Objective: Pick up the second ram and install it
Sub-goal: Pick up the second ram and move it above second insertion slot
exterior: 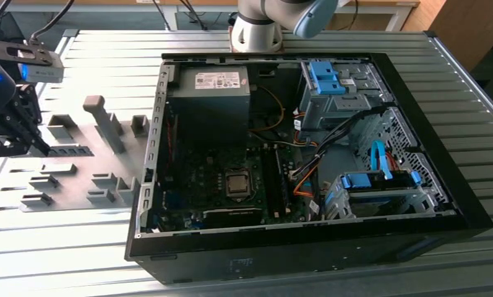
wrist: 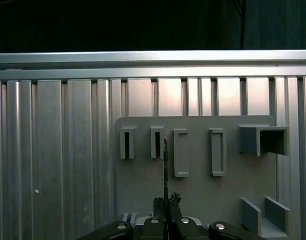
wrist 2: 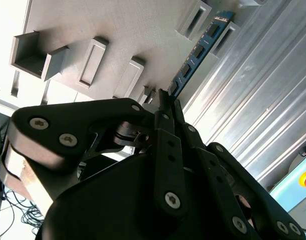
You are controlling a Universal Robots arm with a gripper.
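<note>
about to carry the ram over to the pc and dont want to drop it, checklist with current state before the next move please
1. Grip on the second ram: ok, the gripper has its fingers closed on one end.
2. Stick straight in the grip: ok, edge-on and in line with the fingers in the first wrist view.
3. Stick free of the grey fixture plate: cannot tell, it hangs over the plate.
4. Computer case open: ok, motherboard exposed.
5. Room on the board for the stick: cannot tell.
6. Cables clear of the board: cannot tell, they run close beside it.
</note>
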